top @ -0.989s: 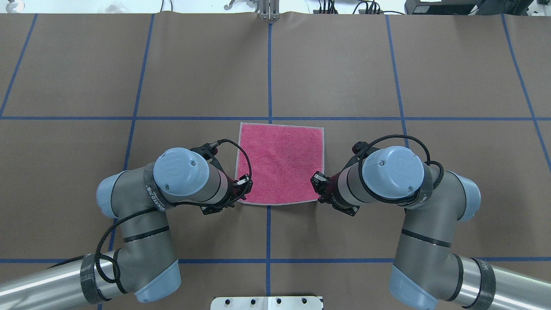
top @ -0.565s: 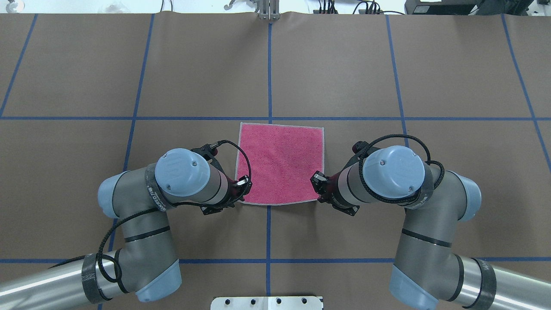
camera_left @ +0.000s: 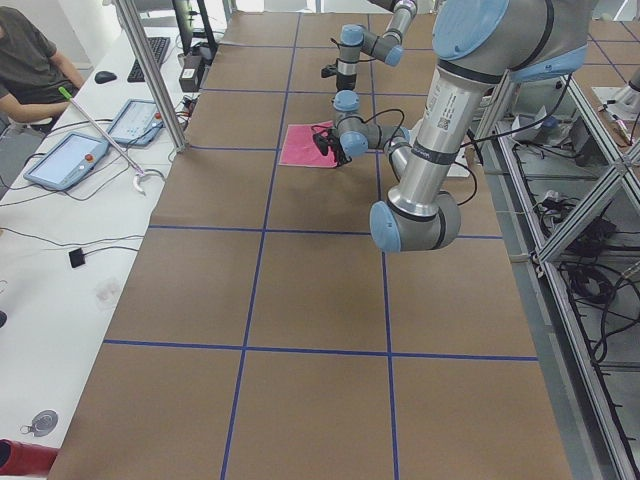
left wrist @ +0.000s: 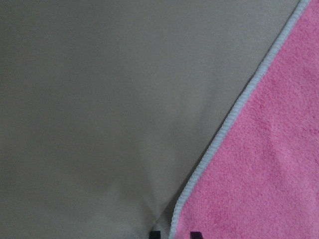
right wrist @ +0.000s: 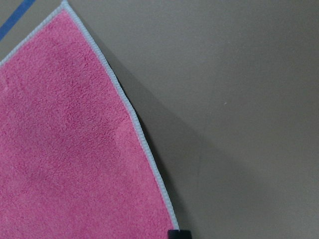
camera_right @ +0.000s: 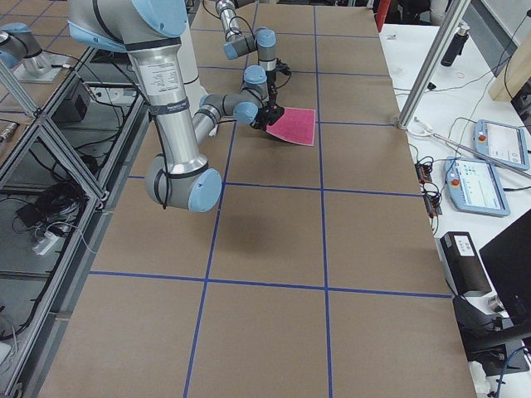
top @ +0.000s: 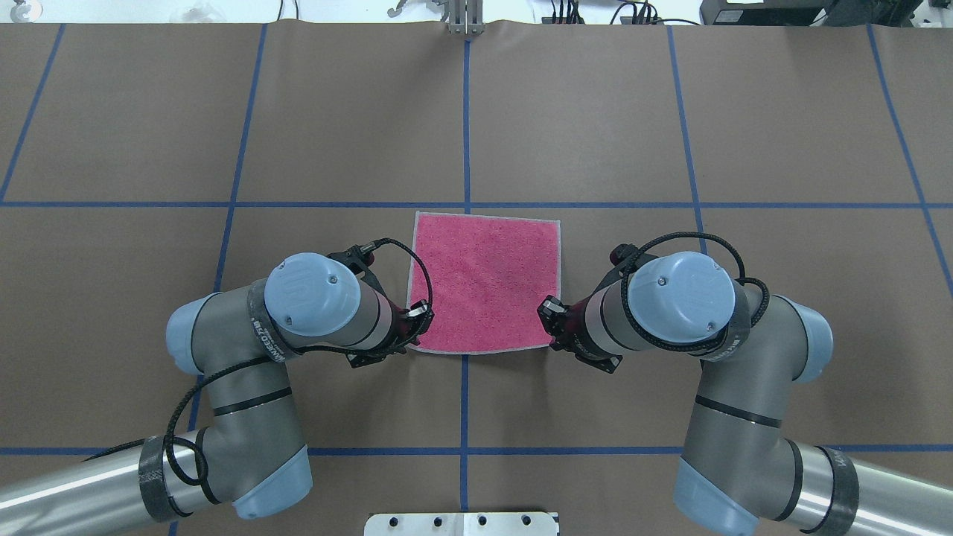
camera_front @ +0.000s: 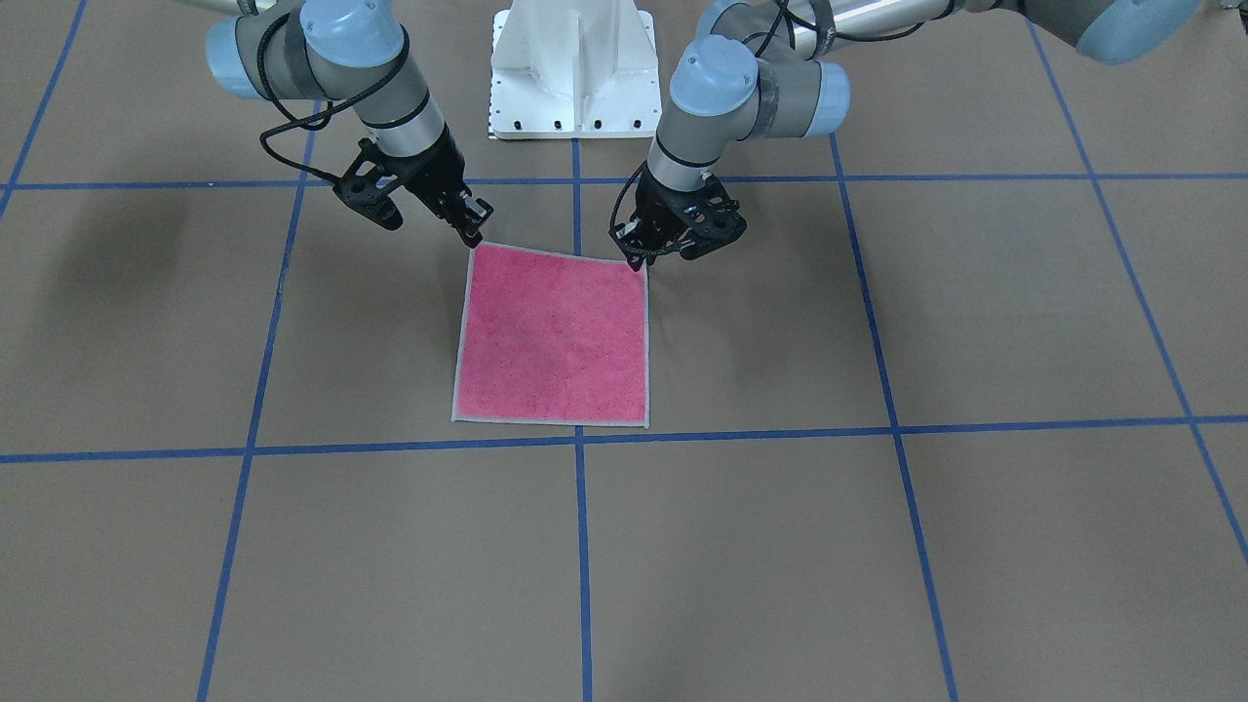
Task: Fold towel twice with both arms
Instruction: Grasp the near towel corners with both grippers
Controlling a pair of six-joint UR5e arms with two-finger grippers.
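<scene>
Brown table point(top: 595, 112), pink towel point(top: 484, 283) lying flat on it near the middle, pink side up. My left gripper point(left wrist: 175, 234) is closing on the near left corner, border between the tips. Right gripper point(camera_front: 475, 232) is at the near right corner; both tips show, shut together on the towel. First fold is just starting, I judge. Next: lift both corners evenly and carry them to the far edge.

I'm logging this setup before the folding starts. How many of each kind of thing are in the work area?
Towel: 1
Arms: 2 (left arm, right arm)
Grippers: 2 (left gripper, right gripper)
White pedestal: 1
Total: 6
</scene>
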